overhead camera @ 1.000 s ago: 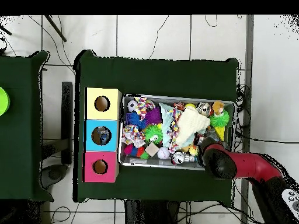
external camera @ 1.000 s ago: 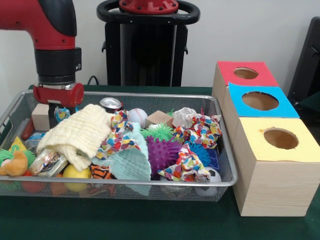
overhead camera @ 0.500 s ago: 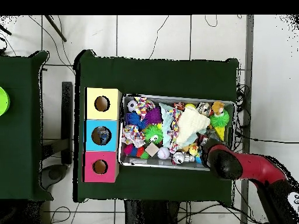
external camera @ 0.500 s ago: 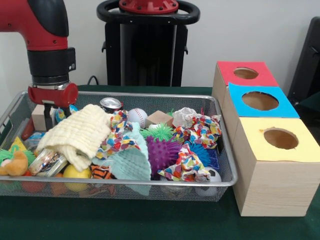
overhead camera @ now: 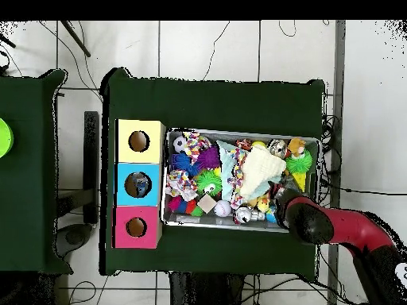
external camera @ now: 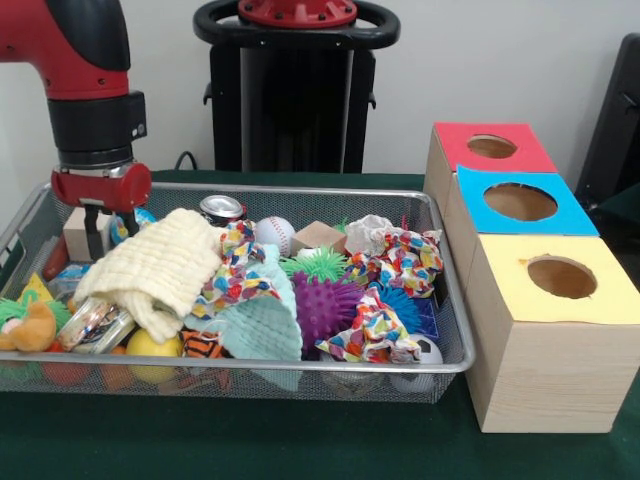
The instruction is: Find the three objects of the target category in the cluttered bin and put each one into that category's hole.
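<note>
The wire-mesh bin [external camera: 300,190] lies across the table, full of toys and cloths; it also shows in the overhead view [overhead camera: 316,163]. One clear creased bottle [external camera: 93,324] lies at the bin's front left, half under a cream knitted cloth [external camera: 155,265]. No other bottle shows. My gripper [external camera: 112,232] hangs in the bin's far left corner, open, beside a wooden block [external camera: 78,232], with nothing held. In the overhead view the arm [overhead camera: 318,224] hides it. The blue-topped box's hole [external camera: 520,202] is the middle one of three, right of the bin [overhead camera: 137,185].
A red-topped box [external camera: 490,146] and a yellow-topped box [external camera: 560,277] flank the blue one. A metal can [external camera: 222,208], a baseball [external camera: 276,235], spiky balls [external camera: 325,305], patterned cloths [external camera: 405,262] and a teal cloth [external camera: 262,325] crowd the bin.
My gripper has moved left along the bin's far side toward the left corner. The bin's contents have not shifted.
</note>
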